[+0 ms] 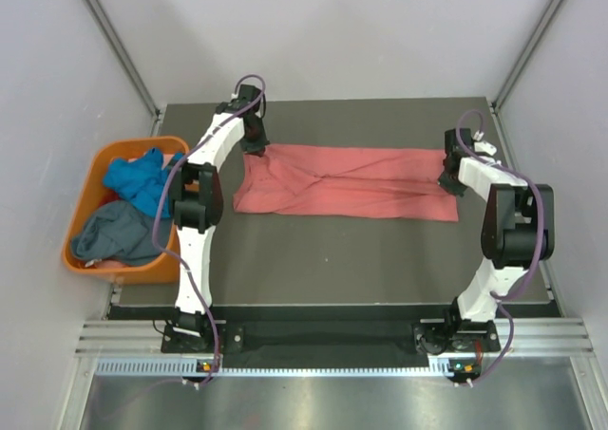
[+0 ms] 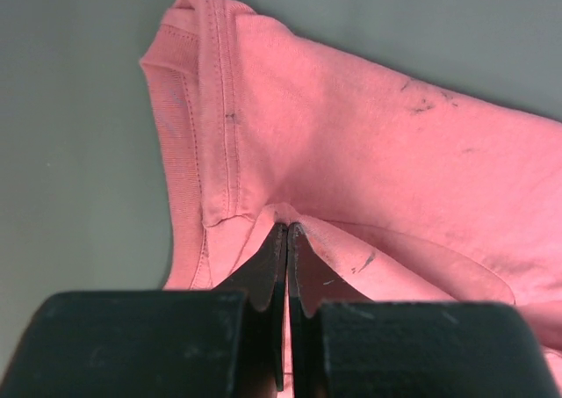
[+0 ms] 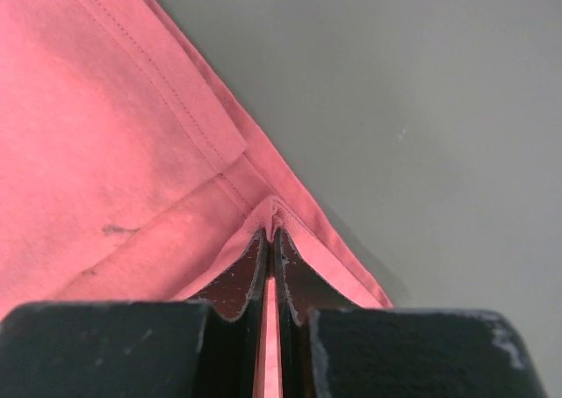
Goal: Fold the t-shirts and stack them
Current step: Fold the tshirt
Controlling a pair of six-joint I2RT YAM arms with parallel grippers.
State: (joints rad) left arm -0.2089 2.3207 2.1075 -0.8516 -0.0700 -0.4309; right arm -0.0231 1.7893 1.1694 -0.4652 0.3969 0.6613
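We are working on the first shirt. The pink t-shirt (image 1: 347, 181) lies long and flat across the middle of the dark table (image 1: 332, 259). It looks doubled over into a wide strip, with some wrinkles in the middle.

Our left claw (image 2: 287, 233) is pinched tight on a little fold of pink cloth at the shirt's left end, next to a thick seam. Our right claw (image 3: 270, 229) is pinched tight on the hem at the shirt's right end. Both claws are down low by the table.

We think this is the folding step for the pink one. Next, we should lay both ends down flat and let go of them. Both claws need to move at the same speed, or the cloth will twist or bunch up. They must not let go until the fold lies flat.

Now we count. There are at least four shirts. One is the pink one on the table. The blue t-shirt (image 1: 138, 178) and the grey-blue t-shirt (image 1: 119, 233) lie crumpled with some red and pink cloth in the one orange tub (image 1: 90, 178), just off the table's left side. We have two claws. No shirt is stacked yet.
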